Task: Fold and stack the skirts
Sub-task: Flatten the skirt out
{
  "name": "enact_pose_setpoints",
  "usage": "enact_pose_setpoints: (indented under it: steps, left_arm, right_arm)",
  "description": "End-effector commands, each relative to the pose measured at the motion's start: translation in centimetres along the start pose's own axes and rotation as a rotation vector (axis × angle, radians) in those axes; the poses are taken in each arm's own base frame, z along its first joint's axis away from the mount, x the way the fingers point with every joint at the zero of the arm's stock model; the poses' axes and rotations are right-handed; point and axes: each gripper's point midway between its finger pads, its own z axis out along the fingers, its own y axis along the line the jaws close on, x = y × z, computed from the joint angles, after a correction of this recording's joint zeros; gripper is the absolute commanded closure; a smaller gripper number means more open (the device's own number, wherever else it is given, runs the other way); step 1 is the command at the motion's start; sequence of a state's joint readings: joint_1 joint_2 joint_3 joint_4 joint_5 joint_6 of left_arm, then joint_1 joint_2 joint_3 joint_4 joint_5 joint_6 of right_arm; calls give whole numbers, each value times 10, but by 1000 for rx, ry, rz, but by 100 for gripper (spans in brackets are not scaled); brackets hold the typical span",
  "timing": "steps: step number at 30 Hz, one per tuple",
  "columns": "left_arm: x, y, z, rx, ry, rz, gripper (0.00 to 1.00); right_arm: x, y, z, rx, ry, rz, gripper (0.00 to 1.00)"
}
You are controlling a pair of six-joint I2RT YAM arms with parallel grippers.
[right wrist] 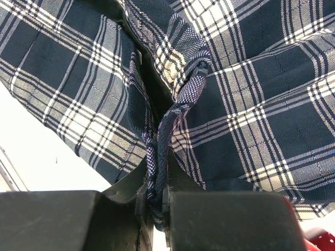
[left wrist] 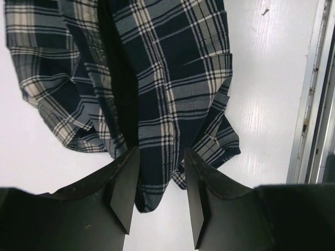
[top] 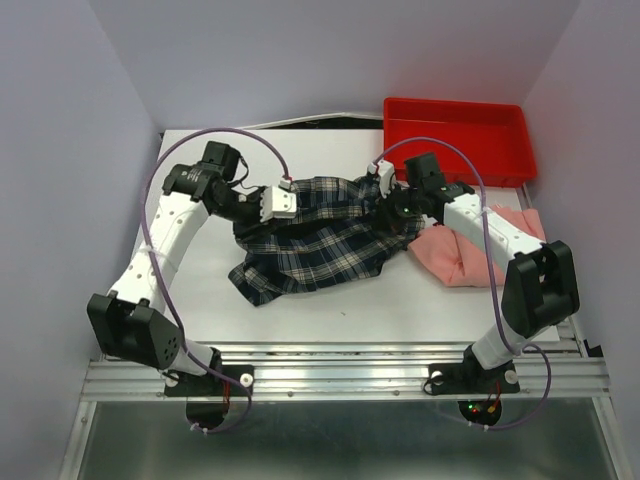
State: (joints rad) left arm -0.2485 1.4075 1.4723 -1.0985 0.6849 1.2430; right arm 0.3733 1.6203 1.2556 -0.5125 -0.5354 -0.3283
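The plaid skirt [top: 310, 245] lies rumpled in the middle of the white table [top: 400, 310], with its upper edge lifted between both arms. My left gripper [top: 290, 208] hovers over its left part. In the left wrist view the left gripper [left wrist: 159, 193] has its jaws apart, and a fold of the plaid skirt [left wrist: 167, 94] is below them. My right gripper [top: 392, 203] is shut on a bunched dark hem of the plaid skirt [right wrist: 251, 104]; the right gripper [right wrist: 157, 193] pinches it tight. The salmon-pink skirt [top: 470, 255] lies crumpled at the right, under the right arm.
A red plastic tray [top: 455, 135] stands at the back right corner. Grey walls close in the table on both sides and at the back. A metal rail [top: 340, 375] runs along the near edge, also seen as the rail [left wrist: 314, 104] to the right in the left wrist view.
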Motion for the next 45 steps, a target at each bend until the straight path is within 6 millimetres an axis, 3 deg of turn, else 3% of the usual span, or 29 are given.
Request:
enact_pose_setpoints:
  steps: [1,3,8,18,21,23,24,25,28,33,38,42,45]
  left_arm:
    - [15,-3,19,62,97,-45,49]
    - [25,13,32,77,151,-77,47]
    - [36,30,44,91,203,-87,46]
    - [62,36,63,137,291,-111,46]
    - [63,28,64,158,286,-97,52]
    - [64,19,62,170,278,-80,65]
    - [63,15,59,169,275,-71,70]
    - [62,13,57,166,272,-68,84]
    - [59,8,47,143,258,-53,100]
    - [60,10,31,89,243,-99,100]
    - [53,34,-4,-40,158,-155,100]
    - [66,48,-35,-142,149,-191,100]
    - [75,62,-46,-215,136,-201,100]
  right_arm:
    - [-25,7,-16,-17,-58,-34,99]
    - [-22,12,-18,-36,-48,-35,99]
    - [-20,12,-19,-30,-47,-36,99]
    - [-15,11,-23,-5,-38,-48,99]
    - [-14,11,-24,-3,-37,-48,99]
    - [-13,11,-23,1,-33,-45,99]
    - [-12,10,-24,4,-33,-48,99]
    - [-12,9,-24,8,-31,-50,99]
    - [-7,8,-23,17,-17,-51,99]
    - [-4,6,-22,21,-10,-60,99]
    - [1,6,-20,17,5,-58,99]
    - [6,5,-18,13,23,-58,99]
    - [9,4,-17,16,36,-60,99]
